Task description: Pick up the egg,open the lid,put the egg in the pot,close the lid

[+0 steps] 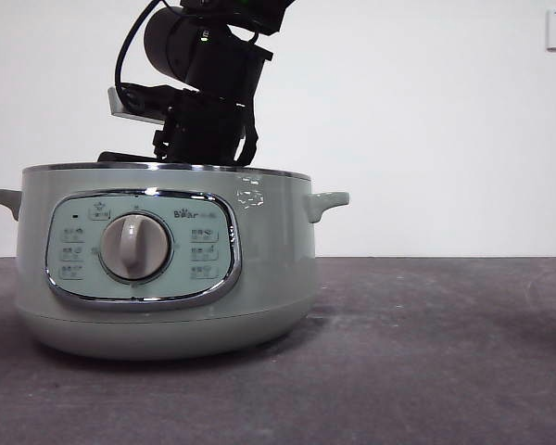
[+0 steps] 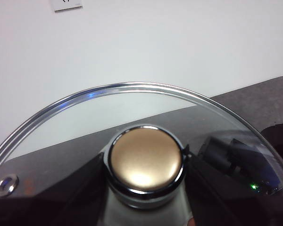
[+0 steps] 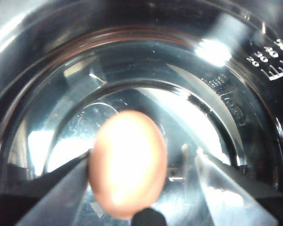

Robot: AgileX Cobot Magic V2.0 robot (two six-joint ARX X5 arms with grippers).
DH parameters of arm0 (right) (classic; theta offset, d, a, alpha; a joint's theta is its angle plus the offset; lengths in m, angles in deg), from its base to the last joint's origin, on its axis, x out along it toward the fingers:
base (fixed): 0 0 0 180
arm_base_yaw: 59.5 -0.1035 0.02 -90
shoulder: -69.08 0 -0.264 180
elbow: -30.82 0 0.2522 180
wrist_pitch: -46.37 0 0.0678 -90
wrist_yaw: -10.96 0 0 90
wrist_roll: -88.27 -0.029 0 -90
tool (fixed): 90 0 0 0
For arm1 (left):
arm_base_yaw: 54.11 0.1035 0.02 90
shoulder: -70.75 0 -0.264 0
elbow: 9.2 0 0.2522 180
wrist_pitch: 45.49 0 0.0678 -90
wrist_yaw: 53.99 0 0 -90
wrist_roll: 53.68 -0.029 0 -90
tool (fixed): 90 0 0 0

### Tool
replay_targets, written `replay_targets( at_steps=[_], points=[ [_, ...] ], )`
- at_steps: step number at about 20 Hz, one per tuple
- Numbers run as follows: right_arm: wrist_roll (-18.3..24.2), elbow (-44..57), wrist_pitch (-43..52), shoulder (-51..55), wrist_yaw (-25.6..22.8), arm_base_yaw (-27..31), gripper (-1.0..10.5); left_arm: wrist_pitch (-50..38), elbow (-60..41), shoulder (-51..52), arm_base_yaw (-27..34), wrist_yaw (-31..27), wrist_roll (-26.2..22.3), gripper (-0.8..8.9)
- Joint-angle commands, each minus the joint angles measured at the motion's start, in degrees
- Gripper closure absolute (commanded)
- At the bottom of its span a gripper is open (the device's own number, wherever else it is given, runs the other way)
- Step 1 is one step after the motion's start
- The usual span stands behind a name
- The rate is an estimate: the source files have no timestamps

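Egg (image 3: 128, 162) | beside right claw (image 3: 146, 188), inside pot (image 1: 167, 269) | grip unclear

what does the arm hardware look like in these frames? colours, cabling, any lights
Mostly black. The front view shows one arm: a round drum-shaped joint, black cables looping beside it, a small green light near its top, and a light grey block on one side. The right end effector has black jaws that read pale under glare. The left end effector appears as dark jaws.

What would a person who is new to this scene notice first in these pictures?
The big green pot fills the left of the front view, with a dark arm reaching down into it. In the right wrist view, the right gripper lets go of the egg over the shiny inside. The left gripper grips the lid by its knob.
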Motion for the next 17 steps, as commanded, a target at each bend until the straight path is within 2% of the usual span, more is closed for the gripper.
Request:
replay_targets(
  at_steps=[1, 4, 9, 10, 11, 13, 17],
  points=[
    [-1.09, -0.04, -0.07, -0.48, -0.04, -0.04, 5.7, -3.08, 0.98, 0.68, -0.17, -0.35, -0.66, 8.22],
    [-2.03, -0.04, -0.61, 2.82, -0.07, 0.02, 5.7, -3.10, 0.98, -0.07, -0.17, -0.33, -0.68, 8.22],
    [-4.48, -0.04, -9.38, 14.45, -0.17, 3.28, 5.7, -4.17, 0.98, -3.02, -0.17, -0.17, -0.68, 8.22],
    [-4.50, -0.04, -11.37, 16.74, -0.55, 4.48, 5.7, -4.66, 0.98, -3.65, -0.17, -0.04, -0.68, 8.22],
    [-5.14, -0.04, -13.33, 19.52, -3.10, 5.92, 5.7, -5.07, 0.98, -4.46, -0.17, 0.31, -0.66, 8.22],
    [-5.88, -0.04, -16.26, 24.96, -6.10, 8.96, 5.7, -5.33, 0.98, -6.47, -0.17, 3.28, -0.57, 8.22],
    [-7.50, -0.04, -20.20, 35.91, -5.92, 14.67, 5.7, -6.95, 0.98, -14.45, -0.20, 8.96, 1.40, 8.22]
  ],
)
